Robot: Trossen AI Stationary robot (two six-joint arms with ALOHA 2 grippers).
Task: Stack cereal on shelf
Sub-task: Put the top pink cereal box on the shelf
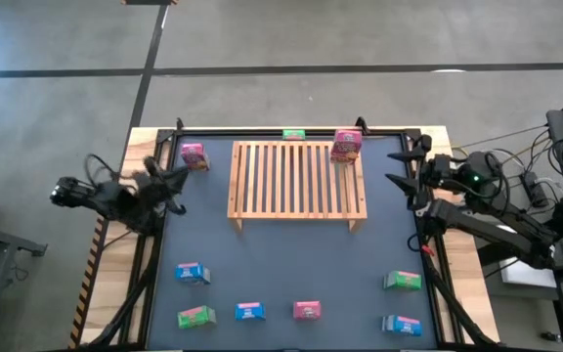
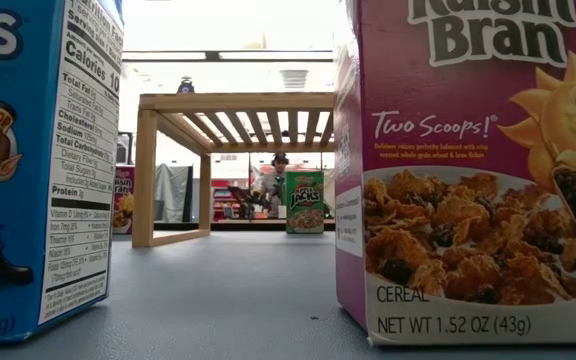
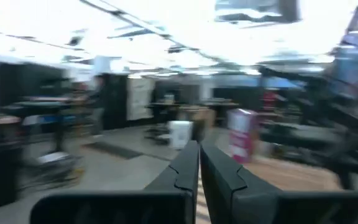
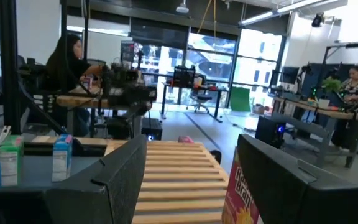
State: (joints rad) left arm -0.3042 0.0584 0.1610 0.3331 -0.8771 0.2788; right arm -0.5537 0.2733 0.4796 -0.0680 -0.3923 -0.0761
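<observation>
Dark tabletop (image 1: 291, 264): slatted shelf (image 1: 296, 182), scattered cereal boxes; left pincer (image 3: 199, 163) closed, right pincer (image 4: 191, 168) agape, empty.

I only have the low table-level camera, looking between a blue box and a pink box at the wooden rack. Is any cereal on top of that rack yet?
Observer: Yes, one pink box stands on the far right corner of the rack; nothing else is on the slats.
Operator: Where are the arms? I see neither.
Observer: The right gripper hangs open beside the rack's right side, near that box.
Operator: And the left?
Observer: The left gripper is shut and holds nothing, off the rack's left side, near another pink box on the table.
</observation>
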